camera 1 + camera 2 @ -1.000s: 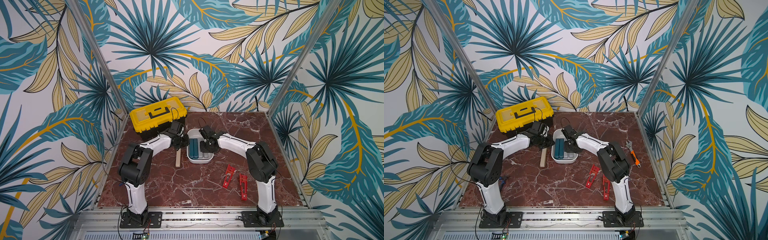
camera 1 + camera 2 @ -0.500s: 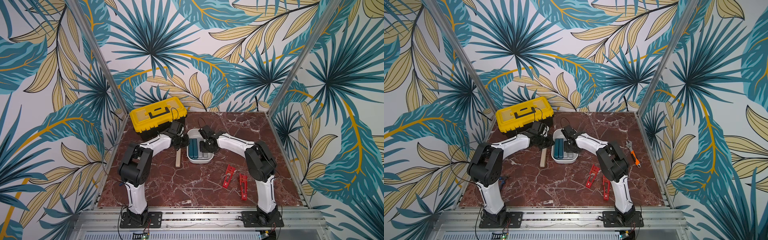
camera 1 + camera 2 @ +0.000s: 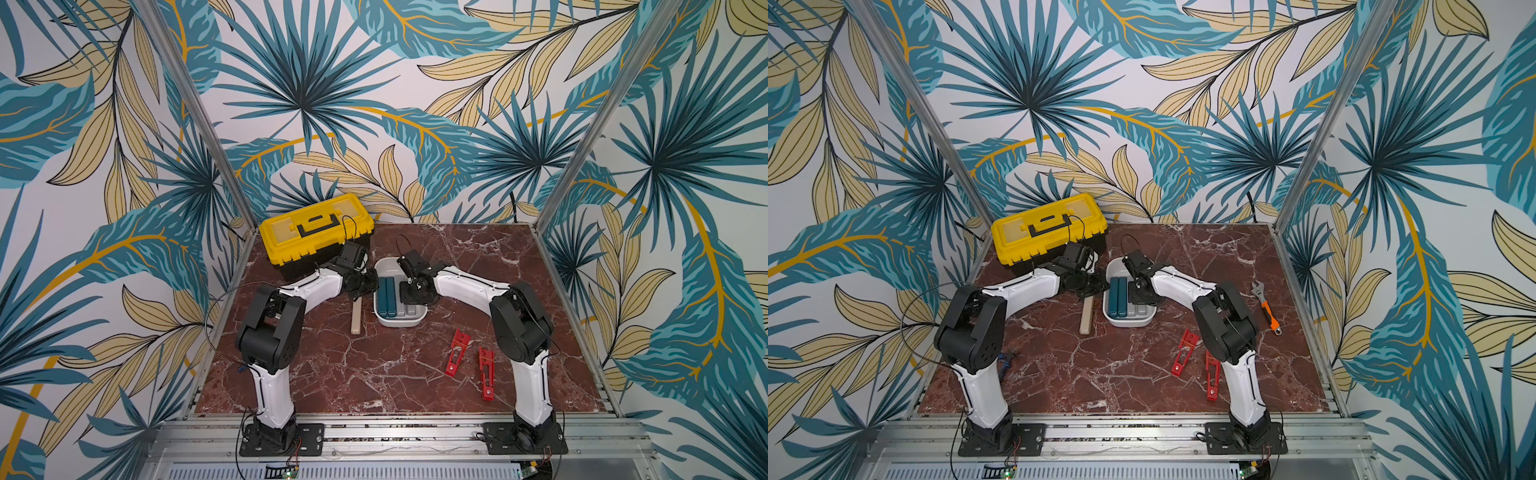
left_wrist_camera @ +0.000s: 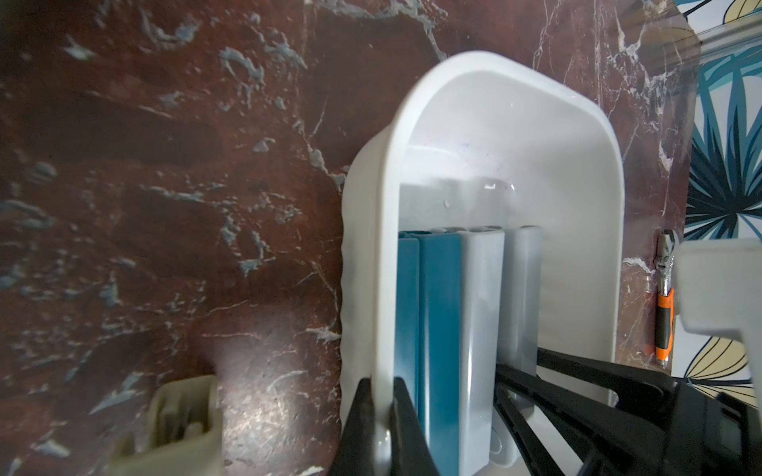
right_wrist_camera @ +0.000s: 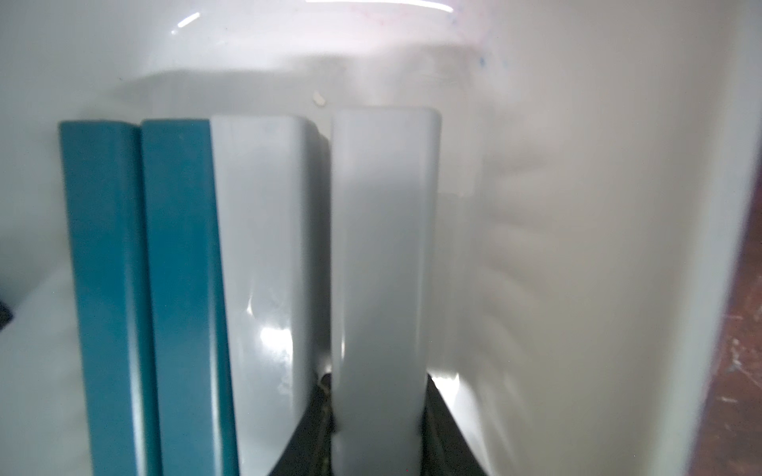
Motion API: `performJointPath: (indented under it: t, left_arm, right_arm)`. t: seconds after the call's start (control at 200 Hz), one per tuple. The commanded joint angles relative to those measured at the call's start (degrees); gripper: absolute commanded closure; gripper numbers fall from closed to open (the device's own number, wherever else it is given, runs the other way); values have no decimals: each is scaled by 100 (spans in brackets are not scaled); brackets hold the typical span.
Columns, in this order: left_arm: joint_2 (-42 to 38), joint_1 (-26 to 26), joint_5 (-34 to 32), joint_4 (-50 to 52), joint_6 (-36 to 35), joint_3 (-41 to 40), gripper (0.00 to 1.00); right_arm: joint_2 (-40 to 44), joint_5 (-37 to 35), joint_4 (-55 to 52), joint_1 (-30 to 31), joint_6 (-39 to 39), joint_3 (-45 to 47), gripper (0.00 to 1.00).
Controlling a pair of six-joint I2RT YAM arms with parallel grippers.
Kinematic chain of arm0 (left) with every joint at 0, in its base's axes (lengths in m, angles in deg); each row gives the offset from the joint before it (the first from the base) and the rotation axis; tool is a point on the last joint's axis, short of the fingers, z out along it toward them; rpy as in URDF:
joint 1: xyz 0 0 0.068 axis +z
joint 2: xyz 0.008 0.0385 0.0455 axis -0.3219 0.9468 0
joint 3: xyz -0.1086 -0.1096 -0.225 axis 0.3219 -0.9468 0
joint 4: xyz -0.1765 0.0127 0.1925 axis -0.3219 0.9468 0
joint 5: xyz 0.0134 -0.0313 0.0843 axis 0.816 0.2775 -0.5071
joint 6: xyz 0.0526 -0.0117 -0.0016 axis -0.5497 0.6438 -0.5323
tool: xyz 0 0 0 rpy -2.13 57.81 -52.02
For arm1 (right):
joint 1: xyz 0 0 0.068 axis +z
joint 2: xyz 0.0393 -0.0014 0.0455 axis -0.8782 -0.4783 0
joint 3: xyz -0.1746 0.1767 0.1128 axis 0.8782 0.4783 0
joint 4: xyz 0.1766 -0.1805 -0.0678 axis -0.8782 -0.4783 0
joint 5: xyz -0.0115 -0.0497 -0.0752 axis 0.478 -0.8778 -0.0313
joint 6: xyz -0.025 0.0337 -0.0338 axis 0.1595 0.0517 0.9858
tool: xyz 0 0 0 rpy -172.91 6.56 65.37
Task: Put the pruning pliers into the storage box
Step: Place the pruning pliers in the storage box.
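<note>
Nothing is shifting: the right hand (image 5: pixel 373 437) is clamping a grey plier piece (image 5: pixel 383 247) lengthwise in the storage box (image 4: pixel 495 62), the left hand (image 4: pixel 381 395) pinching its rim.

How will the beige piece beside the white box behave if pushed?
The beige piece looks like rigid plastic, so it should stay stiff. Its flat sides suggest sliding, not rolling, on the polished table. Its end looks hollow in the left wrist view, so it is probably light.

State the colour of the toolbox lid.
Yellow. The toolbox lid shows best in a top view.
</note>
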Motion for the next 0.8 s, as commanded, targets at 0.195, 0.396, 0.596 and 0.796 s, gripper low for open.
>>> performJointPath:
  t: [0.195,0.396,0.596,0.796]
  left_arm:
    - [-73,18,174,-135,84,-68,100]
    - [-92,18,160,-136,87,-81,100]
    - [-91,16,173,-136,83,-67,100]
    - [-83,11,182,-136,82,-56,100]
  right_arm:
    - [10,-94,-140,-10,-42,-79,76]
    - [-41,-37,-121,-10,-69,-79,74]
    - [-81,-37,-131,-9,-54,-71,68]
    - [-105,-25,-129,-12,-39,-71,59]
